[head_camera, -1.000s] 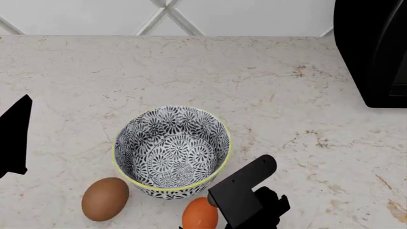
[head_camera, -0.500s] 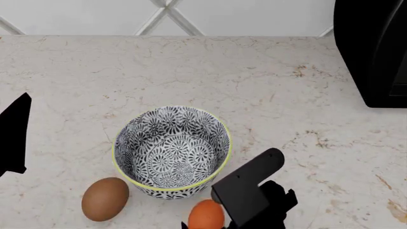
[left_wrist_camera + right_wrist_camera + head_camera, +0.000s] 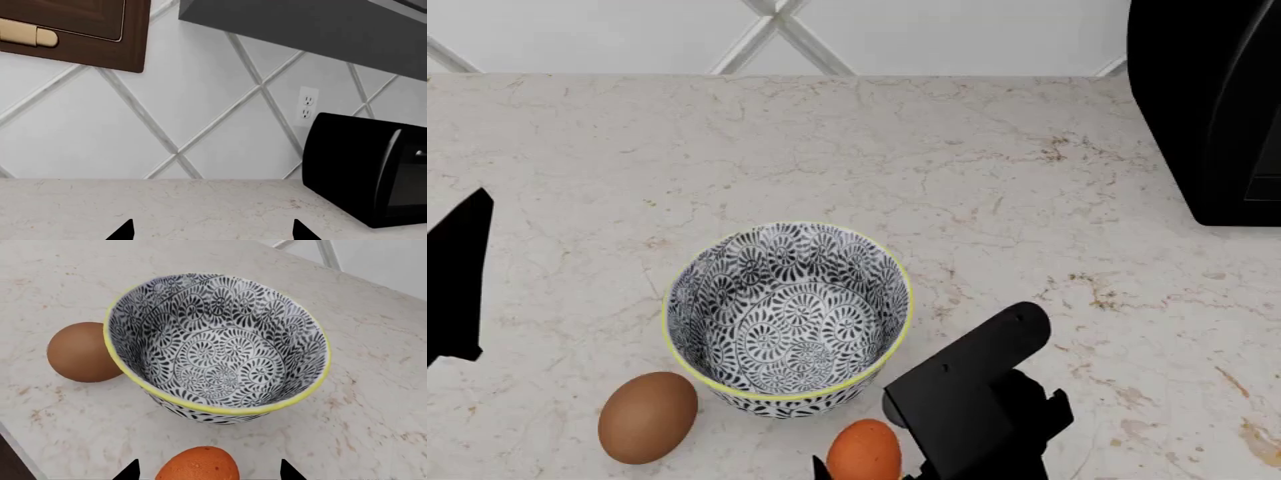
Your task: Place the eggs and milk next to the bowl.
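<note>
The orange egg is seen between the spread fingertips of the right gripper, ungrasped, at 6 o'clock of the bowl; the left gripper is also spread, empty.

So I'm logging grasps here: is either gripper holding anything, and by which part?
Nothing is held. The right gripper is open, its fingertips well clear either side of the orange egg on the counter. The left gripper is open on nothing.

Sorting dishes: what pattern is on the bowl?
Black-and-white floral, yellow rim, on the round deep bowl; clearest in right wrist view.
</note>
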You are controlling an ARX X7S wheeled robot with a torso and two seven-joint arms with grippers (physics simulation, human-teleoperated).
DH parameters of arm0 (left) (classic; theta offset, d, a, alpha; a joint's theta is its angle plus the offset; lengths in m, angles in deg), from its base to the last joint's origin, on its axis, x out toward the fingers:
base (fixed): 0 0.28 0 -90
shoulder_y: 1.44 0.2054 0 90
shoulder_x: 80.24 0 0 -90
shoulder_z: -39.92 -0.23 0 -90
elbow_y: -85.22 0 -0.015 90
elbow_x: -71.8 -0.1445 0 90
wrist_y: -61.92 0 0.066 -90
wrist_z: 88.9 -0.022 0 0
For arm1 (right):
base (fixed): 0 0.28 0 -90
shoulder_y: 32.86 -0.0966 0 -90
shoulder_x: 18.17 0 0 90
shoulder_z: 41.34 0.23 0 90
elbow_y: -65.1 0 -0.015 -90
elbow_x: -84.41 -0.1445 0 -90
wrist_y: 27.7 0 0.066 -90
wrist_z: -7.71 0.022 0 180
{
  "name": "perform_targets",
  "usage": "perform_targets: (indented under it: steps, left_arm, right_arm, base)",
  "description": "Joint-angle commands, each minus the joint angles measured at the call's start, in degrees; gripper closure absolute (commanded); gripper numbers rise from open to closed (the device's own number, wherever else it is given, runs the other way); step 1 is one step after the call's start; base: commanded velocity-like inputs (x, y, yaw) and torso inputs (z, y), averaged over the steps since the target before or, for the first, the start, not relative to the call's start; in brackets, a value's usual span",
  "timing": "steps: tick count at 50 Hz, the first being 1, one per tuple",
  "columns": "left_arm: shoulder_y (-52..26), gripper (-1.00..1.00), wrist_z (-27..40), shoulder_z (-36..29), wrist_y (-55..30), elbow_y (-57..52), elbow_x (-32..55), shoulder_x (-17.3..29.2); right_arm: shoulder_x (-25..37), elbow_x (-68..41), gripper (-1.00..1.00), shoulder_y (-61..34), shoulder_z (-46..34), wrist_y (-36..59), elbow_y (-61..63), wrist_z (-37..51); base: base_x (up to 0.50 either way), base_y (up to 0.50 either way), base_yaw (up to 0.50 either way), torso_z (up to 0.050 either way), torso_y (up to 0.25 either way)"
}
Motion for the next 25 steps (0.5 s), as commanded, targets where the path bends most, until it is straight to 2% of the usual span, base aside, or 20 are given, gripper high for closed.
perform_targets:
  steps: [1, 16, 25]
  left_arm:
    - [-0.58, -1.0, -1.47, 1.51, 0.29, 0.5, -0.13, -0.73]
    - [-1.21, -1.0, -0.9, 1.06, 0.1, 0.38, -0.13, -0.62]
    - [0.02, -1.0, -0.25, 1.32, 0.64, -0.1, -1.22, -0.52]
  right_arm:
    - [0.2, -3.64, -1.0, 0.23, 5.52, 1.37, 2.66, 1.79]
    - [2.62, -12.22, -1.0, 1.54, 13.16, 2.33, 7.57, 6.96]
    - [6.1, -20.26, -1.0, 4.12, 20.3, 1.96, 11.66, 12.81]
  base:
    - [0.0, 0.0, 0.0, 0.0, 0.0]
    - [0.0, 0.0, 0.0, 0.0, 0.0]
    - [0.0, 0.0, 0.0, 0.0, 0.0]
